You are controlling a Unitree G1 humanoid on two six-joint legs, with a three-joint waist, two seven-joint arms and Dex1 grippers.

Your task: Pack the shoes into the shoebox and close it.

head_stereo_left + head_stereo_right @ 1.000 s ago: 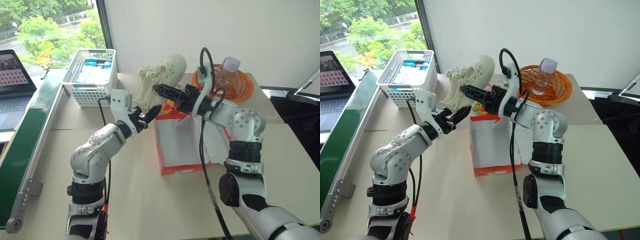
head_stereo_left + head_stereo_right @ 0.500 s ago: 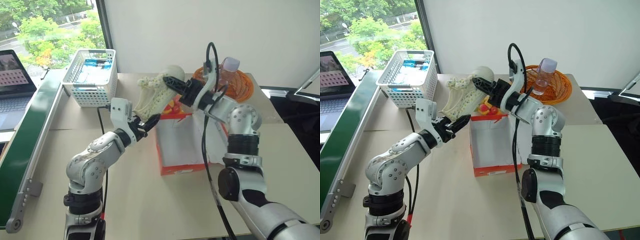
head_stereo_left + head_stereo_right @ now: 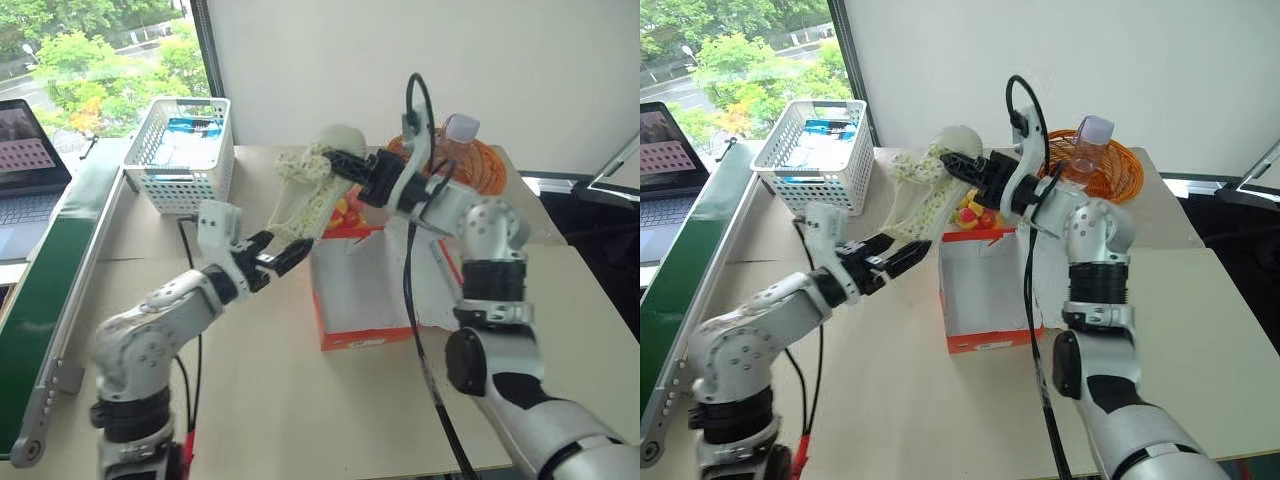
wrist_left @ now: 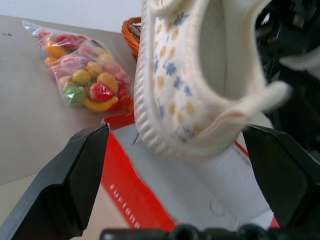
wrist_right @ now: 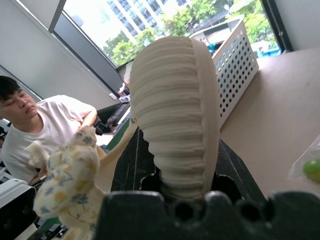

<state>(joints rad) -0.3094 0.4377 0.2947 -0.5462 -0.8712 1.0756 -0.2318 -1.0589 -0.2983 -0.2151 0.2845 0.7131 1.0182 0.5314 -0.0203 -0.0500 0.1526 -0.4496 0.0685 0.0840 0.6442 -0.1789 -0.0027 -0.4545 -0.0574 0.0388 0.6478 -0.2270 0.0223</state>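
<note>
One shoe (image 3: 312, 185) hangs above the open shoebox (image 3: 370, 285), pinched by the right hand (image 3: 338, 163); the left hand (image 3: 276, 252), just beside the box, gapes empty. Packing is underway, and I reckon the shoe must next be lowered into the box.

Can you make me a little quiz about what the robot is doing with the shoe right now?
1. Fill in: the right gripper is shut on the ___.
2. True or false: the shoe already lies inside the shoebox.
3. What stands in the orange wicker basket? A) a bottle B) a laptop C) a teddy bear

Key: 1. shoe. 2. False, it is held in the air above the open box. 3. A, the bottle.
</note>
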